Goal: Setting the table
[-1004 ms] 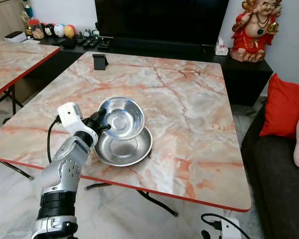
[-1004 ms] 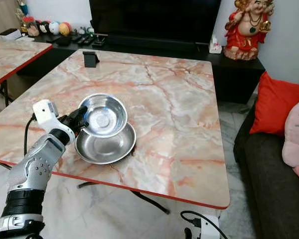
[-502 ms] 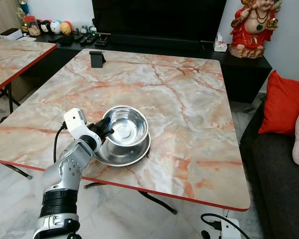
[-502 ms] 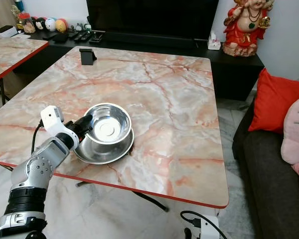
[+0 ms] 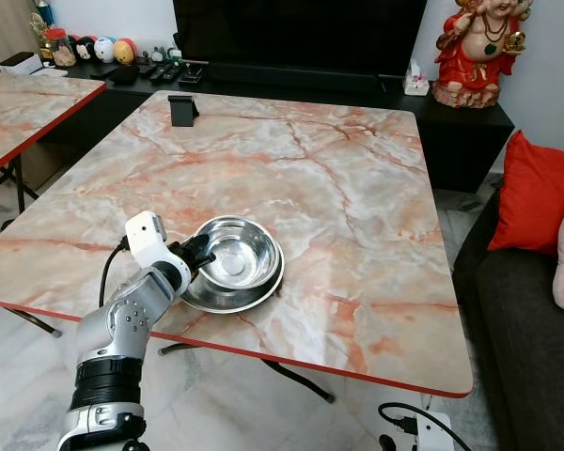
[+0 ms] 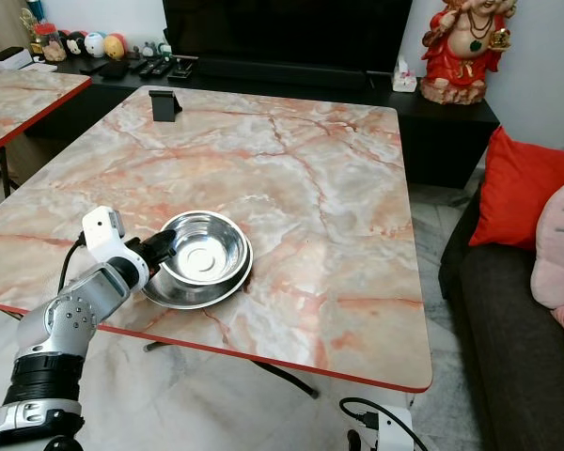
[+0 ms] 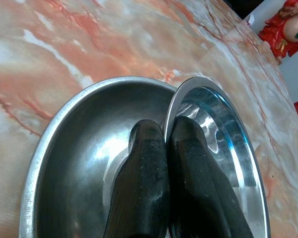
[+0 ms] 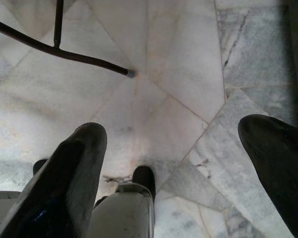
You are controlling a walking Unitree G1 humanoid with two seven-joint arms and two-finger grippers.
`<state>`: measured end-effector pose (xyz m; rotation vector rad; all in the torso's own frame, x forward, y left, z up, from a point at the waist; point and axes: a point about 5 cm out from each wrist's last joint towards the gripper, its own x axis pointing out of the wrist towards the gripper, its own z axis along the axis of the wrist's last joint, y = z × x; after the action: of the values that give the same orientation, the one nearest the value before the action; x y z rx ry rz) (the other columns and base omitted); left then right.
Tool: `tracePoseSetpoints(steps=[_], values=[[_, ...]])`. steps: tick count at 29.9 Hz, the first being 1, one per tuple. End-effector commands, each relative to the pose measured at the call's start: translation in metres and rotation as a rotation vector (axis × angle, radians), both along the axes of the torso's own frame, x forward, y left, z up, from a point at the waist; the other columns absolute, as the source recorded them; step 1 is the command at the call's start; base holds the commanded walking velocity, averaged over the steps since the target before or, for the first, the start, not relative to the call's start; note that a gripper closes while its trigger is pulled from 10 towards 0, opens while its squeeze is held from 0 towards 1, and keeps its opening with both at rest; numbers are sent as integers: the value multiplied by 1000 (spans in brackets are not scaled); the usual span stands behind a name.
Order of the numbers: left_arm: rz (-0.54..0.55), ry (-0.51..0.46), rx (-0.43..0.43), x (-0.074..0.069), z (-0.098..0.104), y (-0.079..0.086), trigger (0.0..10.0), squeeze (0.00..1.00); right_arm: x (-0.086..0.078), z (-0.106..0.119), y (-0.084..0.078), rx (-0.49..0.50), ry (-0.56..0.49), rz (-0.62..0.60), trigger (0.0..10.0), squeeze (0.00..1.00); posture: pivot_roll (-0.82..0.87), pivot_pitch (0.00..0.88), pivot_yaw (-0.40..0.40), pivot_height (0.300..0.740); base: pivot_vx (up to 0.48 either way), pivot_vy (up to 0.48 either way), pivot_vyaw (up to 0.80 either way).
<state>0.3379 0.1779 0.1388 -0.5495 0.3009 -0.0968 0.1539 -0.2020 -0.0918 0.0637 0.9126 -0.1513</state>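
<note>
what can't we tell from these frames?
- Whether the small bowl rests fully inside the big bowl: in the left wrist view the fingers cover part of it.
- Table legs: hidden by the tabletop in the eye views.
- Shelf items by the TV: too small to identify.
- Statue: top cut off by the frame edge.

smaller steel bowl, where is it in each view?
Left eye: smaller steel bowl, lower left of centre, nested in the larger bowl.
Right eye, same spot.
Left wrist, rim pinched by the left tool.
Right wrist: floor, not the bowl.
Shared landmark: larger bowl.
</note>
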Motion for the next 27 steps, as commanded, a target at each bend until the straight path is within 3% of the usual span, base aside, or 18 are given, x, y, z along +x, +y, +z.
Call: tracePoseSetpoints(steps=[1, 5, 6, 7, 8, 9, 10, 22, 27], values=[[5, 9, 28, -1, 0, 2, 10000, 0, 1, 1, -1, 0, -3, -9, 10000, 0, -23, 0, -4, 740, 0, 0, 0], [5, 13, 35, 0, 1, 0, 10000, 27, 1, 1, -1, 0, -3, -10, 10000, 0, -26, 0, -3, 740, 0, 0, 0], [6, 14, 36, 0, 1, 0, 10000, 224, 1, 1, -1, 0, -3, -10, 10000, 0, -26, 0, -3, 740, 0, 0, 0], [8, 15, 39, 0, 1, 1, 10000, 486, 1, 1, -1, 0, -3, -10, 10000, 0, -25, 0, -4, 740, 0, 0, 0], [9, 14, 42, 0, 2, 1, 10000, 569, 1, 1, -1, 0, -3, -10, 10000, 0, -25, 0, -5, 740, 0, 0, 0], [11, 14, 46, 0, 2, 2, 10000, 812, 1, 1, -1, 0, -3, -10, 10000, 0, -25, 0, -5, 740, 0, 0, 0], [13, 15, 48, 0, 2, 2, 10000, 875, 1, 1, -1, 0, -2, -10, 10000, 0, -23, 0, -6, 740, 0, 0, 0], [20, 15, 69, 1, 4, 7, 10000, 886, 2, 1, -1, 1, -1, -5, 10000, 0, -18, 0, -9, 740, 0, 0, 0], [-16, 29, 86, 0, 3, 6, 10000, 820, 2, 1, -1, 1, 0, -2, 10000, 0, -17, 0, -10, 740, 0, 0, 0]])
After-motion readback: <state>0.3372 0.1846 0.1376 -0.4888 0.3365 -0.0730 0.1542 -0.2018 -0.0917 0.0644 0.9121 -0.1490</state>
